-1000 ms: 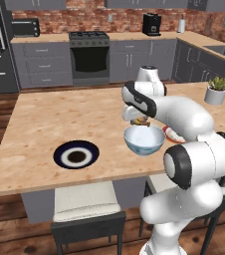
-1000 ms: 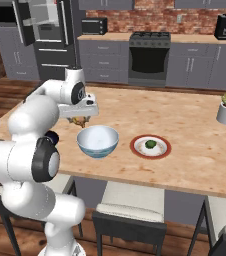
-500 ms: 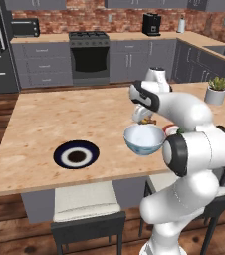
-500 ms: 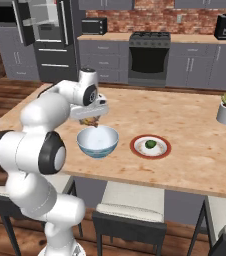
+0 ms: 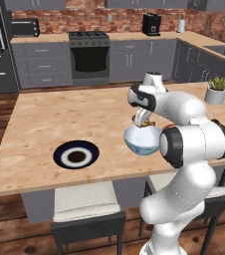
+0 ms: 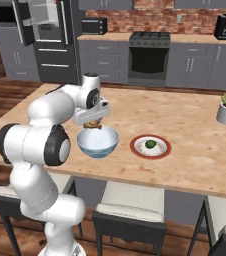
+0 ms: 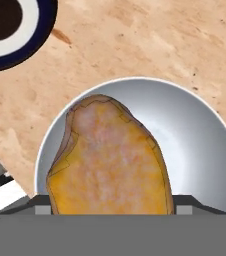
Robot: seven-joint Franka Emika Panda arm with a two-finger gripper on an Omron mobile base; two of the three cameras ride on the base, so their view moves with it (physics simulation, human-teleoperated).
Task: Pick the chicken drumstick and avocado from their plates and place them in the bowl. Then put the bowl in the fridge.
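Pincer [image 6: 93, 123]: poised right above the bowl, jaws set wide around the chicken drumstick, gripping it by its thick body; wide spread explained by the meat's girth.
Chicken drumstick [image 7: 110, 160]: golden-orange, hanging in the grip over the bowl's hollow, near its middle in the hand view; kept off the bowl floor, ready for a short drop.
Bowl [image 6: 98, 142]: glossy pale blue-white, upright on the tabletop near the front edge, nothing lying inside as far as visible; positioned between the two plates, likely to keep both carries short.
Avocado [image 6: 150, 144]: small dark green, resting at the centre of the red-rimmed white plate [image 6: 163, 151], at 3 o'clock of the bowl in the right base view, just beside it.
Navy plate [image 5: 76, 155]: bare, white ring and dark centre showing, at 9 o'clock of the bowl in the left base view, well apart.
Tabletop [image 5: 55, 119]: pale wood island.
Fridge [image 6: 47, 35]: dark grey, far at 11 o'clock in the right base view, across the floor from the island.
Step judged: release of the drumstick into the bowl; avocado and fridge trip not yet done.
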